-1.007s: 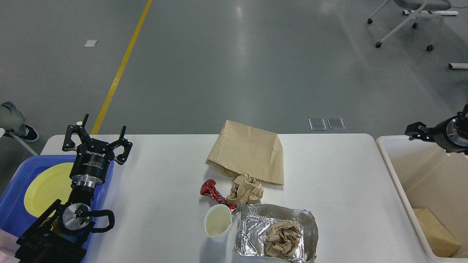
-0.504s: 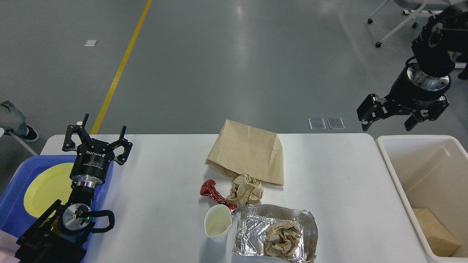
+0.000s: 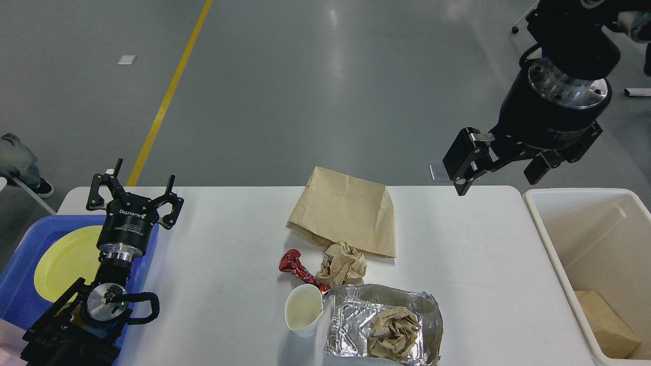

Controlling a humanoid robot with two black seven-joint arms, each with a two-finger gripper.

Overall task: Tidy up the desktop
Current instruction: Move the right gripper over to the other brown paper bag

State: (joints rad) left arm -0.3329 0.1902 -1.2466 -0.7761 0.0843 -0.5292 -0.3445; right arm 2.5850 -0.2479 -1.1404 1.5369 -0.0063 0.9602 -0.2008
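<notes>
The wide white desktop (image 3: 229, 254) carries clustered rubbish: paper bag (image 3: 346, 211), crumpled paper (image 3: 343, 264), cup (image 3: 303, 316) and foil tray (image 3: 356, 312), presumably bound for the right-hand bin (image 3: 554, 244), so the right gripper (image 3: 501, 175) hovers empty, fingers apart, like the left gripper (image 3: 133, 194) over the blue tray (image 3: 25, 244)

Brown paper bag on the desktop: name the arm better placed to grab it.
Right, probably. Its open pincer hangs above the desktop's far edge, right of the paper bag and next to the bin. The left pincer sits over the blue tray.
</notes>
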